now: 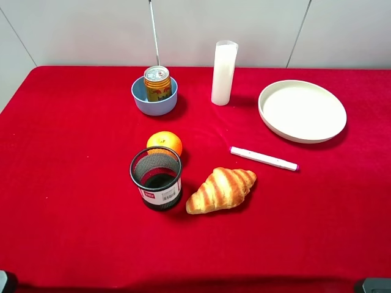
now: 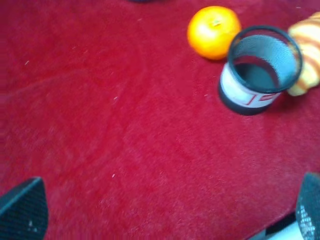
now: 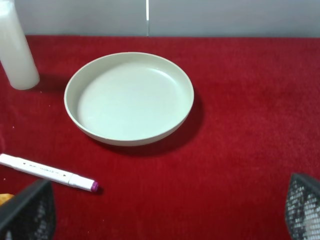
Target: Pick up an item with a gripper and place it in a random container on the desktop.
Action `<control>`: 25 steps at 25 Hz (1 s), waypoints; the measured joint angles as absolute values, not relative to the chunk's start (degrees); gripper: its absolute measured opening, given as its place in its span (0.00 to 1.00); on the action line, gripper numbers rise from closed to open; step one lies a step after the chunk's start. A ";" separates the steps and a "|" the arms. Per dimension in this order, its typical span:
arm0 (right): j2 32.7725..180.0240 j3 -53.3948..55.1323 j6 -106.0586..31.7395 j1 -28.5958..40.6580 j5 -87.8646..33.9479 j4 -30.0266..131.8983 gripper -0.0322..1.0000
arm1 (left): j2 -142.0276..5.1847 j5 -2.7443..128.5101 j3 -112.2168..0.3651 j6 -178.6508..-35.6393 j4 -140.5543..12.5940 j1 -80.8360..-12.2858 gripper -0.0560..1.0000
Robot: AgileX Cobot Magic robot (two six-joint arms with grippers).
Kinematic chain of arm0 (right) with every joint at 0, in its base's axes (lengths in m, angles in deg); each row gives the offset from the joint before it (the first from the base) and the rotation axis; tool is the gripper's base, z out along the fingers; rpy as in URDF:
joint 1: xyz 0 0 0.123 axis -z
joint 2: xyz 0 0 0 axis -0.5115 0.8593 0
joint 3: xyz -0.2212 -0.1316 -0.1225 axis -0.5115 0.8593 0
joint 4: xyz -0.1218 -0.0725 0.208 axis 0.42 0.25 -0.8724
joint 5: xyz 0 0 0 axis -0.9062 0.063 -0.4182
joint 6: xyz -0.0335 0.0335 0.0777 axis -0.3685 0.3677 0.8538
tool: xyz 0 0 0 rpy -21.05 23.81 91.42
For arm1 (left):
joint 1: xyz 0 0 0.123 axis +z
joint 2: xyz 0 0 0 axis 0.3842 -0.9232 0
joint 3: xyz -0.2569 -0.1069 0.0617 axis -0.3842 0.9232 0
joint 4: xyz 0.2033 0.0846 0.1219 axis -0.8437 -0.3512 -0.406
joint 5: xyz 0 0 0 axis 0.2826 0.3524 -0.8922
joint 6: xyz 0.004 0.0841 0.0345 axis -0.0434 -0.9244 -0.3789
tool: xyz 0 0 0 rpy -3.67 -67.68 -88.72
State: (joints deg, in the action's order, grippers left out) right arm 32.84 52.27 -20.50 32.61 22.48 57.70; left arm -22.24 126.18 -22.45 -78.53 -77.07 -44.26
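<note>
A red cloth surface [image 1: 73,183] holds a cream plate [image 1: 302,111], a black mesh cup [image 1: 156,178] with an unreadable white label, and an orange can [image 1: 157,83], print illegible, upright inside the blue bowl [image 1: 154,97]. Both tools [image 2: 165,210] [image 3: 165,210] are spread, holding nothing.

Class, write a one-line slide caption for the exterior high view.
Drink can standing upright in the blue bowl on the red desktop, among untouched orange, croissant and marker.
</note>
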 joint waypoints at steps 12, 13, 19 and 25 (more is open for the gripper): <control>32.84 52.27 -20.50 32.61 22.48 57.70 0.70 | -7.53 121.18 -6.26 -78.53 -74.26 -26.81 0.99; 32.84 52.27 -20.50 32.61 22.48 57.70 0.70 | -6.17 120.79 -5.20 -78.53 -73.50 -25.97 0.99; 32.84 52.27 -20.50 32.61 22.48 57.70 0.70 | 1.13 120.17 -4.41 -78.80 -71.65 -24.42 0.99; 32.84 52.27 -20.50 32.61 22.48 57.70 0.70 | 4.96 120.17 -4.41 -78.87 -71.59 -24.42 0.99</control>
